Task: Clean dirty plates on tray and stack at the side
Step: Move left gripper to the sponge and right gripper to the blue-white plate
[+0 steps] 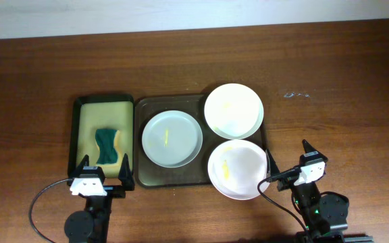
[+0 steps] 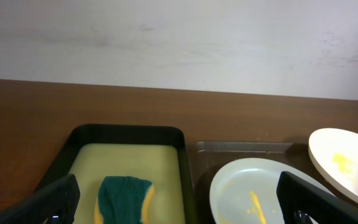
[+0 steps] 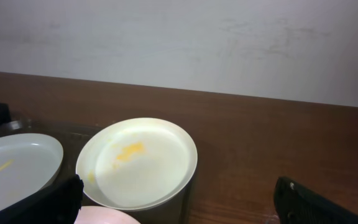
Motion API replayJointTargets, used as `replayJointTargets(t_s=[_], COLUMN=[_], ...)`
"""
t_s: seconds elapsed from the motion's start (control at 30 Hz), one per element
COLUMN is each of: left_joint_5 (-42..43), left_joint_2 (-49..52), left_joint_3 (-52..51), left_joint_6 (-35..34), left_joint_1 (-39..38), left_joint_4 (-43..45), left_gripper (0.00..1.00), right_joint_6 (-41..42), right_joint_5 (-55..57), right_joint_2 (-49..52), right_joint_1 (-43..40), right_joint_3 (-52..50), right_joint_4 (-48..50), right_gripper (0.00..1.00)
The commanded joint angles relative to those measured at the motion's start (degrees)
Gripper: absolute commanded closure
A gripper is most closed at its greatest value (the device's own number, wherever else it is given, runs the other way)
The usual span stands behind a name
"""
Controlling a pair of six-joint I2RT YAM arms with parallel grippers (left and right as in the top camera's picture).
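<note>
The dark brown tray (image 1: 147, 177) holds three dirty plates. The pale grey-blue plate (image 1: 171, 138) lies at its left, also in the left wrist view (image 2: 247, 193). One white plate (image 1: 234, 111) sits at the back right, tilted on the rim, also in the right wrist view (image 3: 138, 163). The other white plate (image 1: 237, 170) overhangs the front right corner. All bear yellowish smears. My left gripper (image 1: 104, 170) is open and empty near the table's front, below the small tray. My right gripper (image 1: 288, 158) is open and empty, right of the front white plate.
A smaller dark-rimmed tray with a yellow-green inside (image 1: 86, 121) stands left of the brown tray and holds a green and yellow sponge (image 1: 107, 146), also in the left wrist view (image 2: 124, 198). A pale wall lies behind the table's far edge.
</note>
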Motion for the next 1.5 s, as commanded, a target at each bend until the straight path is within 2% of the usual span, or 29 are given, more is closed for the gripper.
replayJointTargets(t_s=[0.0,0.67,0.7,0.77,0.8,0.83,0.87,0.9,0.93,0.97,1.0,1.03,1.07,1.13,1.17,1.23,1.27,1.33,1.37,1.4,1.43,1.47], left_joint_5=[0.42,0.48,2.21,11.56,12.07,16.37,20.98,24.61,25.29,24.46,19.26,10.14,5.29,5.07,5.09,5.05,5.55,5.73,5.73,5.68,5.49,5.49], left_joint_2=[-0.28,-0.28,-0.28,-0.28,-0.28,-0.28,-0.28,-0.28,-0.28,-0.24,0.17,3.10,8.63,22.45,32.15,49.22,57.11,65.53,69.90,74.42,77.26,81.66], left_joint_3=[-0.07,-0.07,-0.07,-0.02,-0.02,0.02,0.48,2.03,5.03,10.21,16.68,26.64,36.00,53.07,63.84,81.44,88.50,94.23,95.45,95.43,95.43,94.97], left_joint_6=[0.74,0.70,0.66,0.04,-0.20,-0.96,-1.01,-1.38,-4.66,-5.27,-5.22,-3.69,-1.05,-0.07,1.29,5.49,5.42,5.42,5.44,5.44,5.40,5.40], left_joint_1=[-0.24,-0.24,-0.24,-0.24,-0.24,-0.24,-0.24,-0.24,-0.24,-0.24,-0.24,-0.24,-0.24,-0.24,-0.24,-0.24,-0.24,-0.24,-0.24,-0.24,-0.24,-0.24], left_joint_4=[-0.37,-0.28,-0.20,0.42,1.25,6.62,8.17,6.54,2.23,-3.89,-10.19,-17.59,-22.93,-34.40,-42.95,-57.42,-64.11,-70.66,-73.26,-76.46,-78.77,-80.59], left_gripper=[0.00,0.01,0.01,0.00,0.01,0.01,0.00,0.01,0.01,0.01,0.01,0.00,0.01,0.01,0.01,0.00,0.01,0.01,0.01,0.66,1.00,1.00], right_joint_6=[0.22,0.22,0.28,0.22,0.24,0.26,0.24,1.05,5.55,6.69,6.67,6.03,6.03,6.03,6.05,6.08,6.10,6.27,6.29,6.29,6.29,6.32], right_joint_5=[0.28,0.26,-0.22,-1.40,-1.46,-4.46,-14.40,-19.74,-18.99,-16.11,-10.23,-5.68,-2.80,-1.77,-1.79,-2.32,-5.95,-13.29,-18.69,-25.55,-26.64,-23.28], right_joint_2=[-0.33,-0.33,-0.33,-0.33,-0.33,-0.33,-0.33,-0.33,-0.33,-0.33,0.13,2.82,8.15,23.87,34.49,51.98,61.55,73.85,80.35,87.01,92.04,97.24], right_joint_1=[-0.52,-0.52,-0.52,-0.52,-0.52,-0.52,-0.52,-0.52,-0.52,-0.52,-0.52,-0.52,-0.52,-0.52,-0.52,-0.52,-0.52,-0.52,-0.52,-0.42,0.85,3.98], right_joint_3=[-0.31,-0.31,-0.31,-0.31,-0.31,-0.31,-0.04,0.92,3.54,8.66,16.09,25.46,35.08,53.51,64.48,79.67,87.17,95.17,97.83,98.36,98.05,97.46], right_joint_4=[-0.26,-0.26,-0.26,-0.22,0.28,1.57,1.73,1.88,-0.46,-6.05,-11.82,-17.84,-23.78,-37.70,-48.11,-61.88,-68.06,-71.58,-76.32,-76.65,-78.16,-78.79], right_gripper=[0.02,0.02,0.02,0.02,0.02,0.02,0.02,0.02,0.02,0.02,0.02,0.02,0.02,0.02,0.02,0.02,0.02,0.02,0.02,0.43,0.81,0.84])
